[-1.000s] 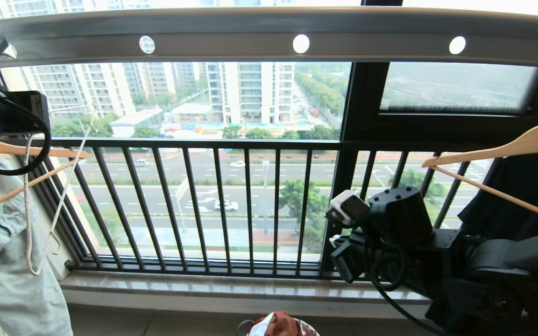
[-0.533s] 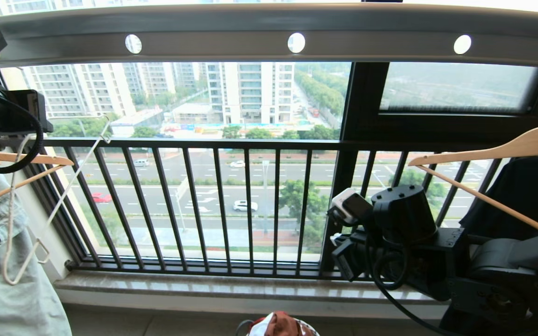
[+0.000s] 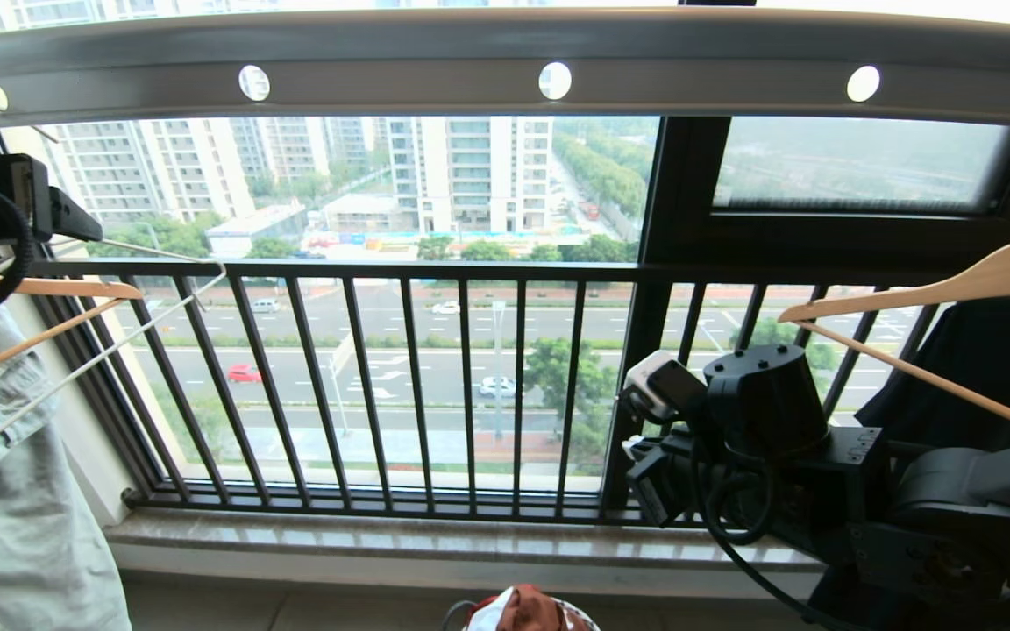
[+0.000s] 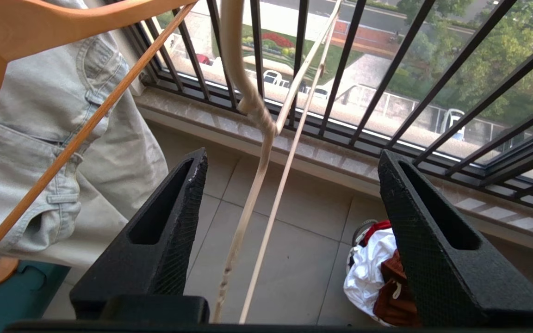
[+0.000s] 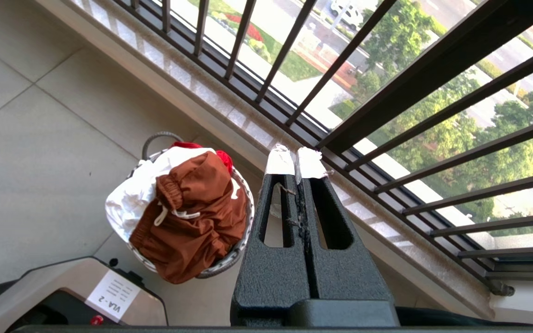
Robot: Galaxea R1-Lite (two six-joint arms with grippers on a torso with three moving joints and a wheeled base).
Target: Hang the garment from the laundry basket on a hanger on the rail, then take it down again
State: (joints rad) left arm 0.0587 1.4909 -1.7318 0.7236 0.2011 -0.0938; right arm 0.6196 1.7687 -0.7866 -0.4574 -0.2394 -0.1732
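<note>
L gripper [image 4: 289,203] up by rail [image 3: 505,53], fingers wide, hanger [image 4: 266,152] hanging loose between them. R gripper [image 5: 296,162] fingers pressed together, empty. Garment [image 5: 192,217] in laundry basket [image 5: 234,259] on floor.

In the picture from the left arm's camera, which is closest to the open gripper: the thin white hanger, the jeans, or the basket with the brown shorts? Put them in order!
From the left gripper, in its wrist view:
1. The thin white hanger, hanging right between the open gripper's fingers.
2. The pale jeans, hanging off to one side on a wooden hanger.
3. The basket with the brown shorts, far down on the floor.
</note>
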